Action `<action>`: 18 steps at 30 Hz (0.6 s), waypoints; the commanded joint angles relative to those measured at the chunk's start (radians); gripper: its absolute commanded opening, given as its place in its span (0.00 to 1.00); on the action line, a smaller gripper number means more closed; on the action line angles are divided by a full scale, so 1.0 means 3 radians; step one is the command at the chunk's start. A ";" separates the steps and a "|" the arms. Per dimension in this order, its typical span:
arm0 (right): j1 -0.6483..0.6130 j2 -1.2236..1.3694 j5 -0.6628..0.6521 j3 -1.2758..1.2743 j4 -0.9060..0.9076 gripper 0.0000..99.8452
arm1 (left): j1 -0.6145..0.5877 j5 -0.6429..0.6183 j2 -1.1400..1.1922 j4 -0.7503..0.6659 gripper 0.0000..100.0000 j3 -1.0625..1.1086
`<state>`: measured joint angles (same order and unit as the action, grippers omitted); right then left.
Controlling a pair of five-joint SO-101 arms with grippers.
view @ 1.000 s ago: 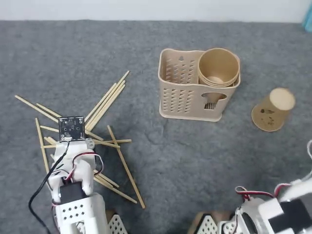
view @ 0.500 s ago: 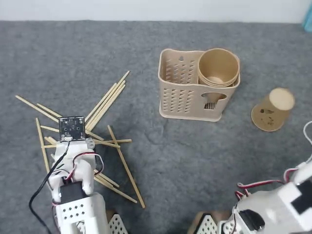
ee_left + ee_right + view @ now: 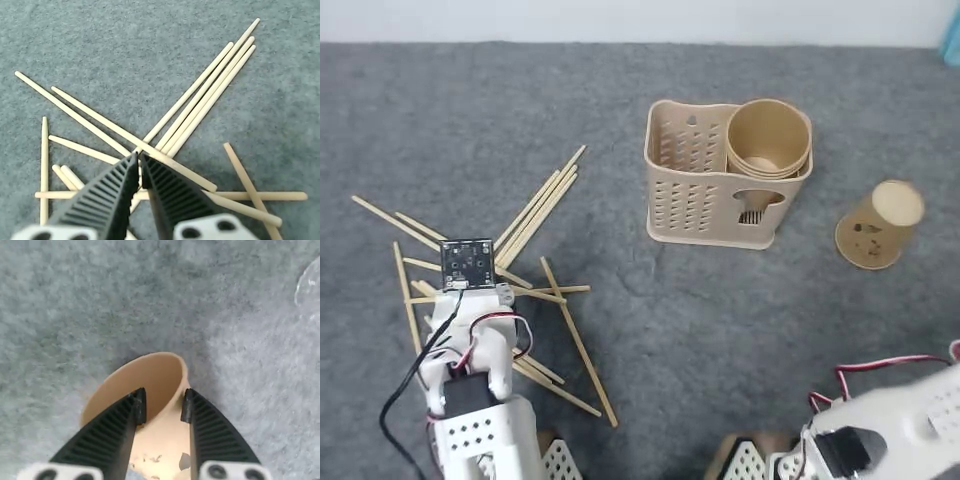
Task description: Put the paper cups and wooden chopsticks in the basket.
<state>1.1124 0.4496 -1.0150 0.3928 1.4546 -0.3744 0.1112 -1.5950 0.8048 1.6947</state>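
On the grey counter, toward the far right, a beige basket stands upright. A stack of cups sits mouth-up in its right compartment. Right of the basket and apart from it is a lone cup, its narrow base up. It stands mouth-down.

Well to the left, the chopsticks lie scattered and crossed over one another, with several fanned side by side toward the basket. The left arm is over the near part of this pile. The left end effector has its fingers together, tips pointing at a spot where sticks cross. Whether they touch a stick I cannot tell.

The right arm is at the near right edge, well apart from the lone cup. The right end effector has its fingers apart, and its wrist view shows another cup, its rim between the tips.
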 commanded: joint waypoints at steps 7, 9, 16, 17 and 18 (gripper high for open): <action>0.0519 -0.0059 -0.0680 0.0430 -0.0018 0.04 | 0.0020 0.0031 -0.0046 -0.0005 0.02 -0.0013; 0.0570 -0.0059 -0.0788 0.0440 -0.0018 0.00 | 0.0020 0.0031 -0.0046 -0.0005 0.02 -0.0013; 0.0627 -0.0064 -0.0813 0.0445 -0.0018 0.01 | 0.0020 0.0031 -0.0046 -0.0005 0.02 -0.0013; 0.0621 -0.0064 -0.0808 0.0445 -0.0018 0.01 | 0.0015 0.0031 -0.0046 -0.0005 0.02 -0.0013; 0.0621 -0.0064 -0.0777 0.0445 -0.0018 0.01 | 0.0015 0.0031 -0.0046 -0.0005 0.02 -0.0013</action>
<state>1.2904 0.4511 -1.2436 0.4695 1.4561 -0.3744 0.1112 -1.5950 0.8048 1.6947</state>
